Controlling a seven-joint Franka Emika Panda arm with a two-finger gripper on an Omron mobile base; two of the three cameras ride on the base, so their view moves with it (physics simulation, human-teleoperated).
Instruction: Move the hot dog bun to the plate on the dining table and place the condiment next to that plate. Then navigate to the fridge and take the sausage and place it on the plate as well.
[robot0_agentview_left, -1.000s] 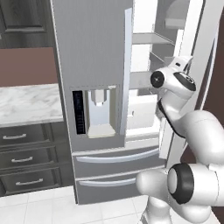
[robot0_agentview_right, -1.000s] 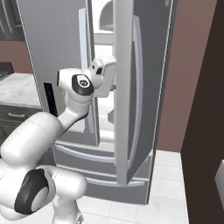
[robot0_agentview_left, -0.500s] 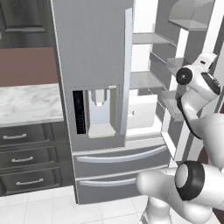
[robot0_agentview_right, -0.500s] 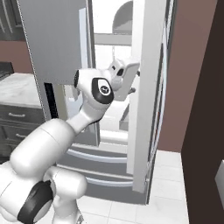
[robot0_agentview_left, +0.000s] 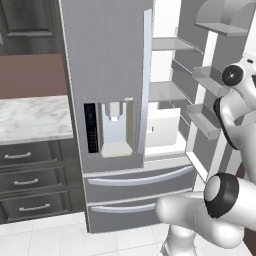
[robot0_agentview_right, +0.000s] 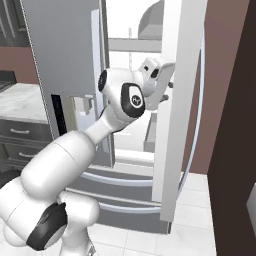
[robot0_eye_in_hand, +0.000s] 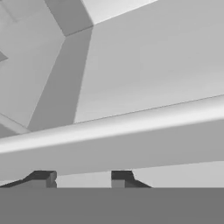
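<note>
The fridge (robot0_agentview_left: 110, 75) stands before me with its left door closed and its right door (robot0_agentview_right: 180, 100) swung wide open. My gripper (robot0_agentview_right: 167, 82) is at the inner edge of that open door, at about chest height. In the hand view a long pale bar (robot0_eye_in_hand: 131, 140), probably an edge on the door's inner side, runs across just above my gripper (robot0_eye_in_hand: 81, 179). The two fingertips stand a short way apart, and I cannot tell whether they hold anything. The sausage, hot dog bun, plate, condiment and dining table are out of view.
Inside the fridge are grey shelves (robot0_agentview_left: 170, 45) and a white box (robot0_agentview_left: 162, 125). Door bins (robot0_agentview_left: 202, 122) line the open door. A marble counter (robot0_agentview_left: 30, 117) over dark drawers (robot0_agentview_left: 30, 180) lies to the left. A brown wall (robot0_agentview_right: 220, 75) stands to the right.
The right fridge door has swung further open. My hand has moved right and slightly up along with it. The base and the left door have stayed put.
</note>
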